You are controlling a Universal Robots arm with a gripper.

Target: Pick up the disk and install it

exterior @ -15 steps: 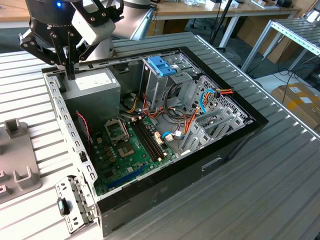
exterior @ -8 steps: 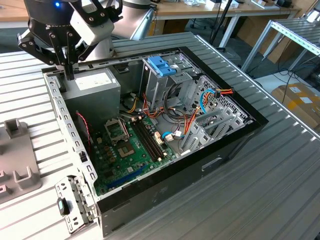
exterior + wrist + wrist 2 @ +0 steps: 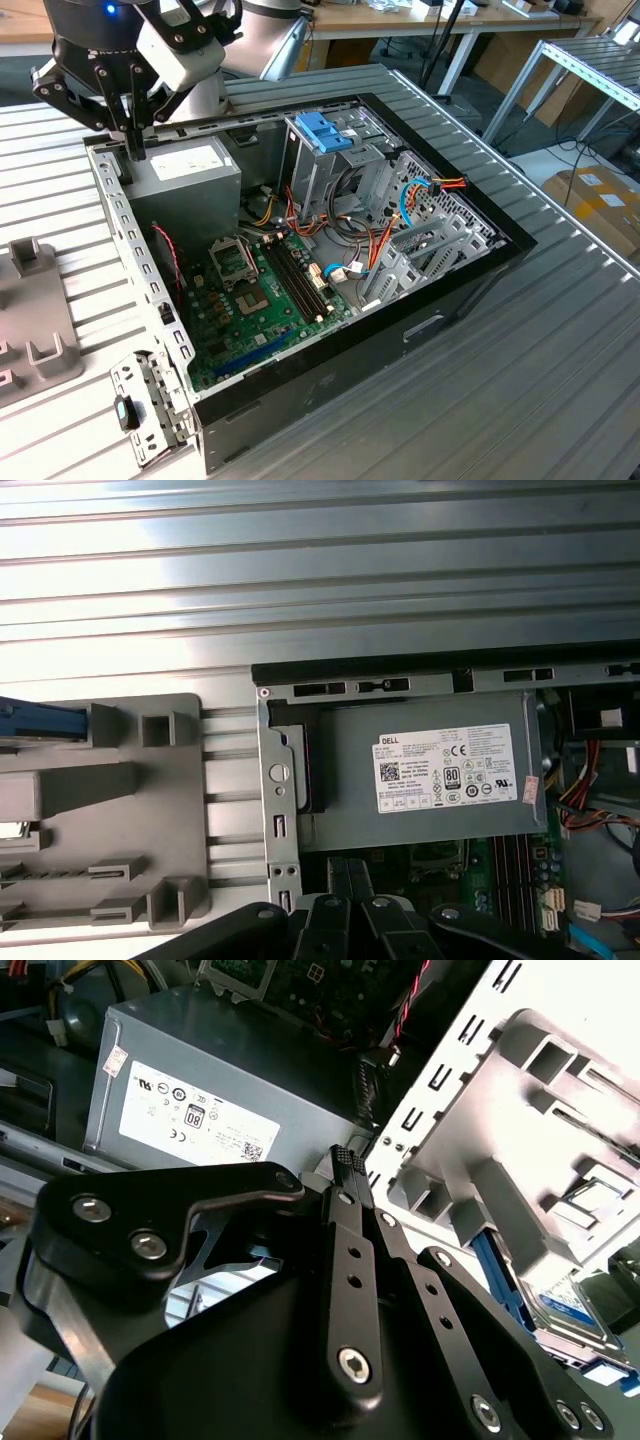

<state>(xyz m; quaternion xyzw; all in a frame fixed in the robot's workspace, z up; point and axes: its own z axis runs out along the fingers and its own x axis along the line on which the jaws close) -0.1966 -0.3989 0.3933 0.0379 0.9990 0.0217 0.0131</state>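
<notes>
Disk, a flat dark rectangular hard drive in a bright blue plastic carrier with blue side rails, lies in a pale grey moulded plastic holding fixture outside the computer. It is well apart from the gripper and off to one side of its fingers. The fixture's raised blocks hide part of it. In the first wrist view the disk shows as a blue strip at the fixture's edge farthest from the gripper.

In the exterior view the fixture sits on the ribbed silver metal table at the exterior view's left, lower than the tool and apart from it. Next comes the black two-finger gripper, pointing straight down, its fingers pressed together with nothing between them. Its tips hang at the perforated silver metal rim of the open black computer case, near a corner. Whether they touch the rim I cannot tell.

Just beside the tips, inside the case, is the grey box-shaped metal power supply with a white label on top. Further from the gripper, toward the exterior view's right, the green circuit board lies on the case floor. After it comes the tall silver metal drive cage, topped by a blue plastic clip. Farthest from the tool is a bundle of orange and red cables.
</notes>
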